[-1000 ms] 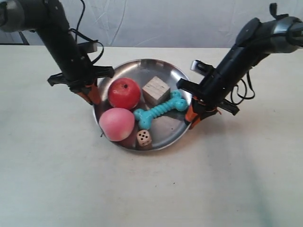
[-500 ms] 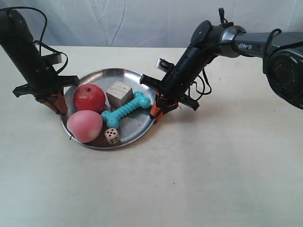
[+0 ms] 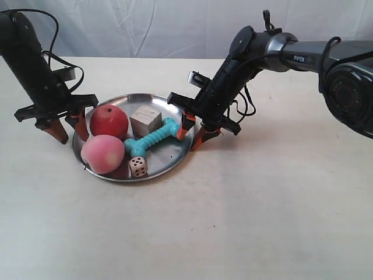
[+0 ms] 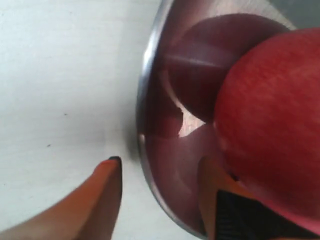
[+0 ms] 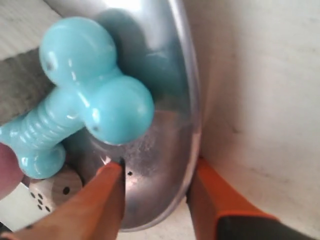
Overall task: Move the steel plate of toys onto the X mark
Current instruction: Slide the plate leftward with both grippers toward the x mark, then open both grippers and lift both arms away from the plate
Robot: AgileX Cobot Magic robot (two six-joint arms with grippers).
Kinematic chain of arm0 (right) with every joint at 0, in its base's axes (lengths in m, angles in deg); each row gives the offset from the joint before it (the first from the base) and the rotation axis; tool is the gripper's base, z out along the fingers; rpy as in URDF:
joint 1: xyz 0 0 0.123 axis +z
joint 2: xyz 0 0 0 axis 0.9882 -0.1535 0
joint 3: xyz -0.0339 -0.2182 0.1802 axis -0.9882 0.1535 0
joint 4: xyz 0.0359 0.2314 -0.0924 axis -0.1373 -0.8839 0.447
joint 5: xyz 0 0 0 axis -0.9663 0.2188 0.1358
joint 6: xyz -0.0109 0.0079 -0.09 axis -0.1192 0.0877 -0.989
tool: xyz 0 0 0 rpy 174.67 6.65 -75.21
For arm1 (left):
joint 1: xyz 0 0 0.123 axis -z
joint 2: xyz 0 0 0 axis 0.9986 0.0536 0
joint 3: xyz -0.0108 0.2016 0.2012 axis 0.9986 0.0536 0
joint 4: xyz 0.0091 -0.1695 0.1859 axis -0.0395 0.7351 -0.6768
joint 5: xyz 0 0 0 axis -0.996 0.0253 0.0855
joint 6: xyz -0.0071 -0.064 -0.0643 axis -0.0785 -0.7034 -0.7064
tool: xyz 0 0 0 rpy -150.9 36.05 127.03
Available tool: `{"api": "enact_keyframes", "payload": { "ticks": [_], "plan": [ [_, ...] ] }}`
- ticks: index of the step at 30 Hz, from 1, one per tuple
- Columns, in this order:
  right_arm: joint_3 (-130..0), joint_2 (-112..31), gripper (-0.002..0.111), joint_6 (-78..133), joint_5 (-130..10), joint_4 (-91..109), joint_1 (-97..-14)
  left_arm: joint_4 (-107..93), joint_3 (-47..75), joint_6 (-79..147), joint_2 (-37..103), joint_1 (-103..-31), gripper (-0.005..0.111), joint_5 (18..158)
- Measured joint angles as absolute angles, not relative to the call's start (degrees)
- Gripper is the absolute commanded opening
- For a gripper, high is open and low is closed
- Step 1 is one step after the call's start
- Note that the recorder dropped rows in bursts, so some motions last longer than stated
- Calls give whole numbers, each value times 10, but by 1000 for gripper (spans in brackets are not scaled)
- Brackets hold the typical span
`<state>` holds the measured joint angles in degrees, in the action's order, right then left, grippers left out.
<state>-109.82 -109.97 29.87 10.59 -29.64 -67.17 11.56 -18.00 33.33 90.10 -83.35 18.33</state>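
The steel plate rests on the pale table with the red apple, pink peach, wooden cube, turquoise bone and die in it. My left gripper stands open astride the rim beside the apple. In the left wrist view, one finger is outside the plate and the other is inside by the apple. My right gripper is open astride the opposite rim, near the bone. No X mark shows.
The pale table stretches wide in front of and to the right of the plate. A white cloth backdrop closes off the far edge. Black cables hang off the right arm.
The plate and both arms travelled toward the exterior view's left. Both grippers, shut on the rim earlier, have since spread their fingers apart.
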Motion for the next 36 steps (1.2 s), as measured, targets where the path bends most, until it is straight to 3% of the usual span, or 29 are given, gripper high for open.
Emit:
{"api": "enact_keyframes", "payload": {
  "ticks": [10, 12, 14, 16, 23, 29, 36],
  "plan": [
    [-1098, -1073, 37, 296, 105, -258, -723, -11, -181, 332, 863, -834, 51, 183],
    [-1098, -1051, 24, 281, 103, -243, -741, -46, -181, 330, 842, -836, 40, 183],
    [-1098, -1020, 5, 257, 101, -221, -753, -50, -181, 330, 820, -841, 19, 183],
    [-1098, -981, 0, 241, 98, -182, -763, -37, -181, 330, 795, -848, 0, 183],
    [-980, -769, 0, 199, 73, -131, -758, 83, -97, 391, 630, -857, 0, 250],
    [-724, -509, 0, 156, -72, -127, -736, 231, 91, 498, 398, -850, 0, 393],
    [-447, -257, 0, 148, -297, -127, -706, 233, 248, 529, 198, -841, 0, 524]
  ]
}}
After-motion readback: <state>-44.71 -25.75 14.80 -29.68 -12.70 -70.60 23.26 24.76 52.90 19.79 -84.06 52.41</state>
